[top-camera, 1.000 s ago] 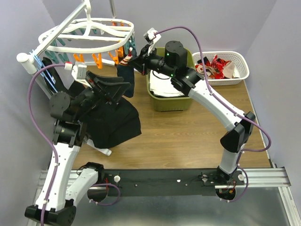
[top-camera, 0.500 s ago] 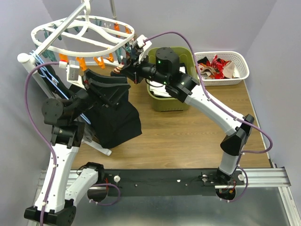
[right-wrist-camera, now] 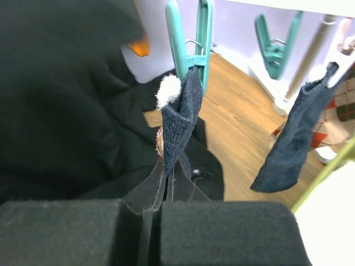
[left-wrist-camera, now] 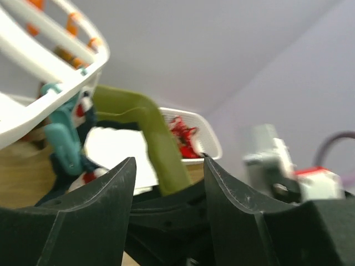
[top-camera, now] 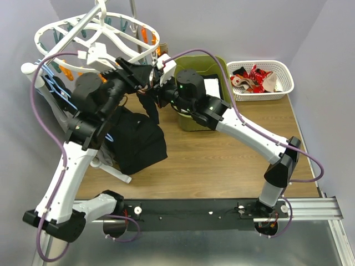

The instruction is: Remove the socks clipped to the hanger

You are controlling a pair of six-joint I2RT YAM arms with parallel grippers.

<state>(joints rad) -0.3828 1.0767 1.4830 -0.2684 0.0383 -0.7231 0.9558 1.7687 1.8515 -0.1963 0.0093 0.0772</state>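
Observation:
The white oval hanger (top-camera: 119, 47) hangs at the back left, with teal and orange clips on it. My right gripper (top-camera: 151, 90) reaches under its near rim. In the right wrist view it (right-wrist-camera: 166, 183) is shut on the lower end of a dark navy sock (right-wrist-camera: 180, 116) with a white pom. That sock hangs from a teal clip (right-wrist-camera: 188, 39). A second dark sock (right-wrist-camera: 291, 138) and an argyle sock (right-wrist-camera: 341, 105) hang to the right. My left gripper (top-camera: 138, 72) is open and empty beside the hanger rim (left-wrist-camera: 50, 100), close to a teal clip (left-wrist-camera: 64, 138).
An olive bin (top-camera: 213, 69) holding white cloth stands behind the right wrist. A white mesh basket (top-camera: 280, 88) of loose socks is at the back right. A large black garment (top-camera: 136, 141) hangs over the stand on the left, below both grippers.
My left arm has swung toward the back, from over the black garment to the hanger's near rim. The hanger has tilted. My right gripper moved down and toward the front with the sock.

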